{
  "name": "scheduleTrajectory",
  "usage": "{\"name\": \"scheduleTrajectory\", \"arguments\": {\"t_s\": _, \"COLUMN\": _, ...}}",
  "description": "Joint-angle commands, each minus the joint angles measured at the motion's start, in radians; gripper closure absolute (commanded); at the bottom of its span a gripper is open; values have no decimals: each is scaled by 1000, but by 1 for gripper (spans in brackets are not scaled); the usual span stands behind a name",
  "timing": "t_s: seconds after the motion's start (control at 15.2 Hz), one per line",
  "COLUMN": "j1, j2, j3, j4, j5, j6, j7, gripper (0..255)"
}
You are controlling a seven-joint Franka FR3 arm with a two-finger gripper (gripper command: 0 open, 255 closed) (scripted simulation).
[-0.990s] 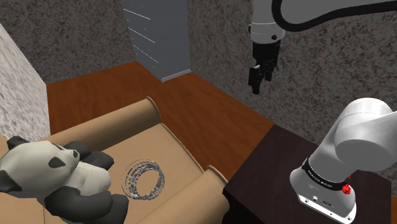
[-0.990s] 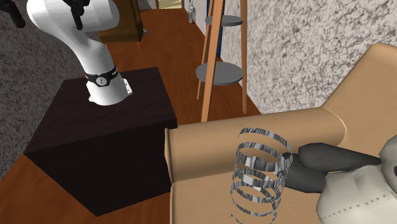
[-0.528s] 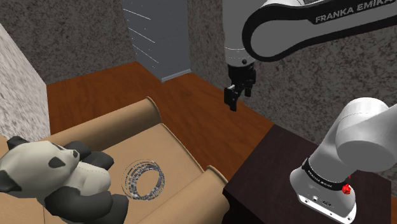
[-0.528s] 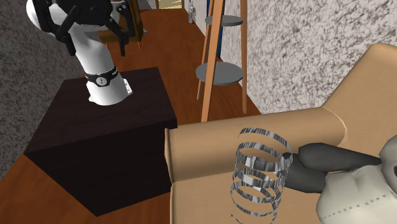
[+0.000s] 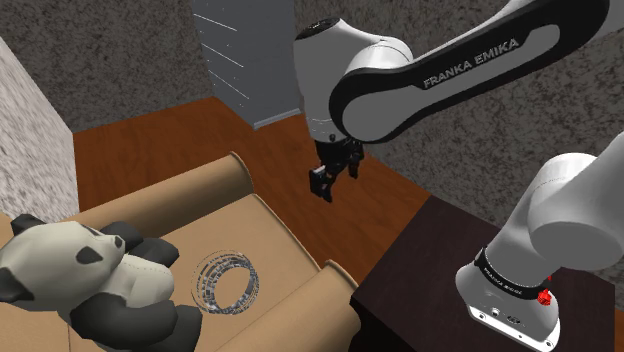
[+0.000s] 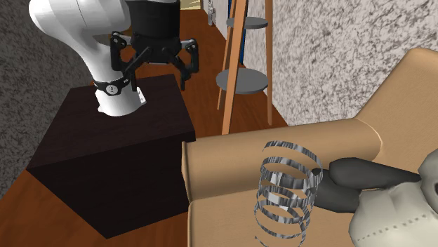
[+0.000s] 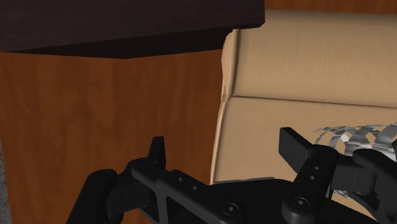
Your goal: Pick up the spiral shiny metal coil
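One gripper (image 5: 322, 188), jaws wide and empty, hangs above the wood floor (image 5: 150, 150) near the sofa arm (image 5: 290, 240). The coil (image 5: 225, 282) stands upright on the seat beyond that arm, lower, toward the shoulder view's left, axis vertical. A toy panda (image 5: 70, 265) crowds its far side.
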Motion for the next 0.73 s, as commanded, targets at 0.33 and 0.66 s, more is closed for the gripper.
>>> {"name": "scheduleTrajectory", "arguments": {"t_s": 0.33, "j1": 12, "j2": 274, "j3": 96, "j4": 142, "j5": -110, "j6": 102, "j7": 220, "gripper": 0}}
{"name": "scheduleTrajectory", "arguments": {"t_s": 0.66, "j1": 59, "j2": 490, "j3": 114, "j4": 288, "j5": -234, "j6": 129, "j7": 382, "gripper": 0}}
